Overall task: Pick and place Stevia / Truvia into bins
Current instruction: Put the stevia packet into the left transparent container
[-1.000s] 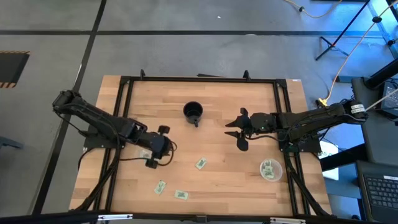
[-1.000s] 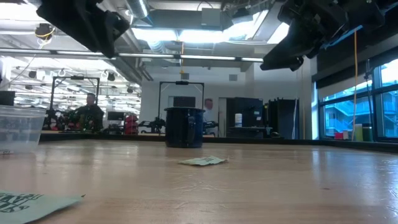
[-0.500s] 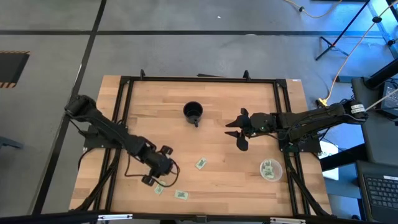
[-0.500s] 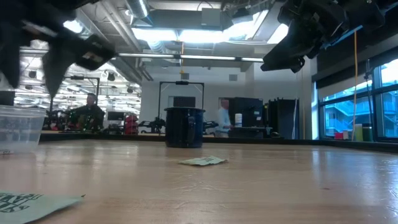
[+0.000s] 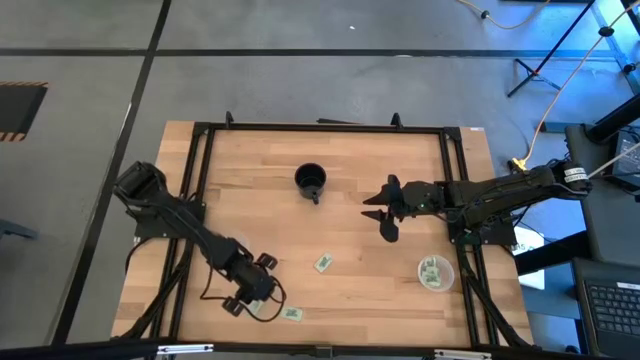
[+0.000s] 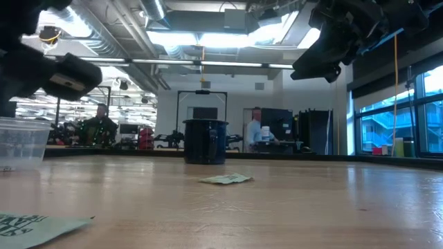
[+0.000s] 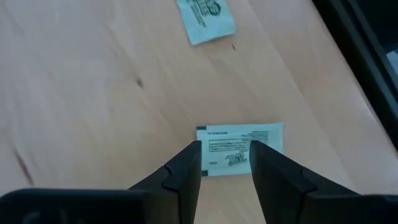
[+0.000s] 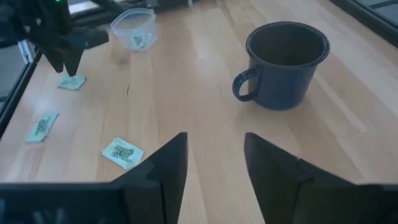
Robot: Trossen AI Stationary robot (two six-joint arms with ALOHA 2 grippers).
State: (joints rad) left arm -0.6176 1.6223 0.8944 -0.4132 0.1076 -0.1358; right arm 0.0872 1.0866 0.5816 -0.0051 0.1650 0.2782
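Note:
My left gripper (image 5: 250,293) is open near the table's near edge, its fingertips (image 7: 225,146) standing over one pale green sachet (image 7: 227,155) that lies flat on the wood. The right wrist view shows that gripper (image 8: 65,62) pointing down at the same sachet (image 8: 71,82). Two more sachets (image 5: 323,263) (image 5: 291,313) lie flat nearby. One clear cup (image 8: 132,28) with sachets inside stands at the right. My right gripper (image 5: 378,215) waits open above the middle right of the table. My left gripper comes at the sachet from above, pointing down, with one fingertip (image 7: 186,165) over its end and the other (image 7: 267,165) over its middle. I cannot tell whether the fingertips touch the paper. The sachet lies flat on the table.
A black mug (image 5: 311,180) with a handle stands at the far middle of the table. A black frame rail (image 5: 190,200) runs along the table's left side, and another runs along the right. Bare wood lies between the mug and the loose sachets.
My left gripper has swung from the left middle of the table toward the table's near edge and has come down over the sachet there. The sachets and cup have stayed in place.

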